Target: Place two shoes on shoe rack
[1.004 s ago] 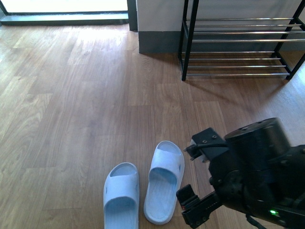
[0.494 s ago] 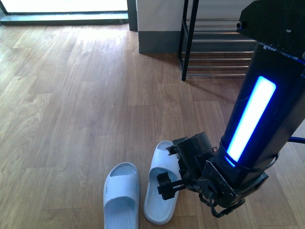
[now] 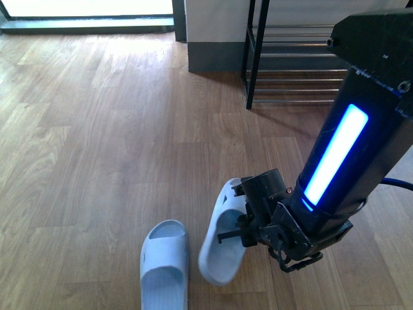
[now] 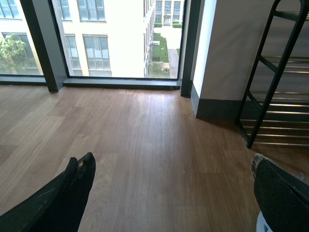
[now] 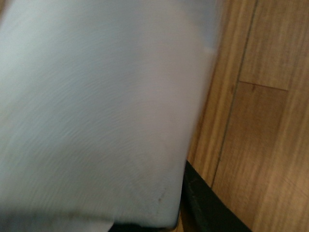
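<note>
Two pale blue slide sandals lie on the wooden floor in the front view. The right sandal is tilted up on its edge, and my right gripper is shut on its side. The left sandal lies flat beside it. In the right wrist view the held sandal fills most of the picture, with one dark finger against it. The shoe rack stands at the back right, black frame with chrome bars. My left gripper hangs open over bare floor, and the shoe rack shows beside it.
A white wall corner with a dark skirting board stands just left of the rack. A window sill runs along the back left. My right arm with its blue light strip covers much of the rack.
My right arm swung in over the right sandal, shut on it and tipped it up onto its edge. The left sandal has stayed where it was.
</note>
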`<action>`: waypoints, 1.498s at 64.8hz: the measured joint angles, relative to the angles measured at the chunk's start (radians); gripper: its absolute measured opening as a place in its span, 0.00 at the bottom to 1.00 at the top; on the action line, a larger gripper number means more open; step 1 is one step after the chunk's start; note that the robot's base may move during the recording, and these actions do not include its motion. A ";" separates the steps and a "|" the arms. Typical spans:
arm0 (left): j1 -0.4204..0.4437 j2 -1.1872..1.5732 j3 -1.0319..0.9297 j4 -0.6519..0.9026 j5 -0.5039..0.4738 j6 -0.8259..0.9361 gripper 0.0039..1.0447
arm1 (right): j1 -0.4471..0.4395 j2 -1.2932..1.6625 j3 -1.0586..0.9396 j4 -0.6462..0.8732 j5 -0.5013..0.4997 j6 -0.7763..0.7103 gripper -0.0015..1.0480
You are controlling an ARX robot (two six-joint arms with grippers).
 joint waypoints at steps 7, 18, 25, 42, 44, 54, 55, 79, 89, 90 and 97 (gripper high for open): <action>0.000 0.000 0.000 0.000 0.000 0.000 0.91 | -0.018 -0.122 -0.140 0.062 0.003 0.002 0.01; 0.000 0.000 0.000 0.000 0.000 0.000 0.91 | -0.088 -0.542 -0.457 0.163 -0.056 0.013 0.01; 0.000 0.000 0.000 0.000 0.000 0.000 0.91 | -0.175 -0.904 -0.687 0.140 -0.144 0.006 0.01; 0.000 0.000 0.000 0.000 0.000 0.000 0.91 | -0.418 -1.592 -0.974 -0.110 -0.385 -0.061 0.01; 0.000 0.000 0.000 0.000 0.000 0.000 0.91 | -0.456 -1.669 -0.993 -0.151 -0.426 -0.072 0.01; 0.000 0.000 0.000 0.000 0.000 0.000 0.91 | -0.603 -1.940 -1.048 -0.275 -0.557 -0.118 0.01; 0.000 0.000 0.000 0.000 0.000 0.000 0.91 | -0.603 -1.942 -1.048 -0.275 -0.558 -0.120 0.01; 0.000 0.000 0.000 0.000 -0.003 0.000 0.91 | -0.603 -1.942 -1.051 -0.279 -0.578 -0.131 0.01; 0.000 0.000 0.000 0.000 -0.003 0.000 0.91 | -0.605 -1.941 -1.051 -0.280 -0.571 -0.132 0.01; 0.000 0.000 0.000 0.000 -0.002 0.000 0.91 | -0.605 -1.941 -1.051 -0.280 -0.572 -0.132 0.01; 0.000 0.000 0.000 0.000 0.003 0.000 0.91 | -0.608 -1.941 -1.051 -0.280 -0.562 -0.132 0.01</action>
